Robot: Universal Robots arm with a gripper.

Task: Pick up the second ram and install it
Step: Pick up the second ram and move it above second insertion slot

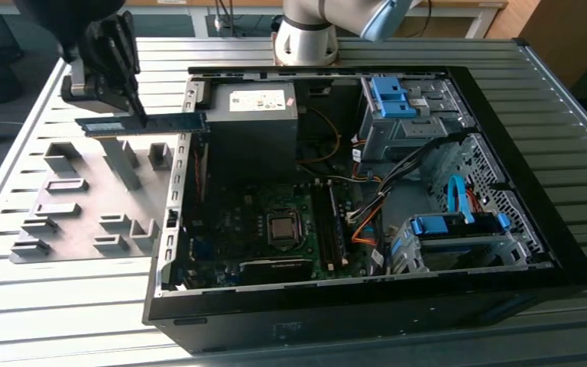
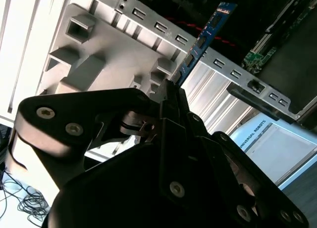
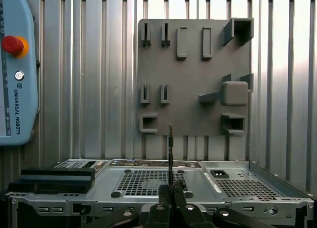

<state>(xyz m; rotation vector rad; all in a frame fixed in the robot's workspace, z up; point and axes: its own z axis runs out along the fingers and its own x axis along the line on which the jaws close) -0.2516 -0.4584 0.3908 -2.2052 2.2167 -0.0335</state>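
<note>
**Exterior view, from its left to its right**

1. Table (image 1: 18, 138): grey slatted metal top that carries the items below.
2. Holder plate (image 1: 69, 233): flat grey plate with raised blocks and pockets. It lies on the table just beside the computer case.
3. Claw (image 1: 135, 115): black, two-fingered, reaching down from the upper left. It is clamped tight on the memory stick, at about the stick's middle.
4. Memory stick (image 1: 176, 120): long, narrow blue-green board held level in the air, clear of the holder plate. Its left end hangs over the plate's far edge and its right end reaches over the case's left wall, near the power supply.
5. Computer case (image 1: 375, 313): black tower on its side, open. Inside are:
   - a grey power supply (image 1: 257, 107)
   - a processor socket (image 1: 281, 228)
   - long black memory slots (image 1: 329, 222) just right of the socket
   - blue drive brackets (image 1: 396, 95)
6. Arm base (image 1: 309, 34): pale, standing behind the case.

**First wrist view**

- A pale blue control pendant (image 3: 15, 89) with a red button (image 3: 12, 45) lies on the slats.
- The stick (image 3: 170, 149) appears edge-on as a thin upright line rising from the claw (image 3: 170, 191).
- The holder plate (image 3: 193, 104) lies beyond the stick.

**Second wrist view**

- The stick (image 2: 205, 35) juts from the closed fingertips (image 2: 173, 97).
- It crosses the case's slotted metal rim (image 2: 218, 57).
</note>
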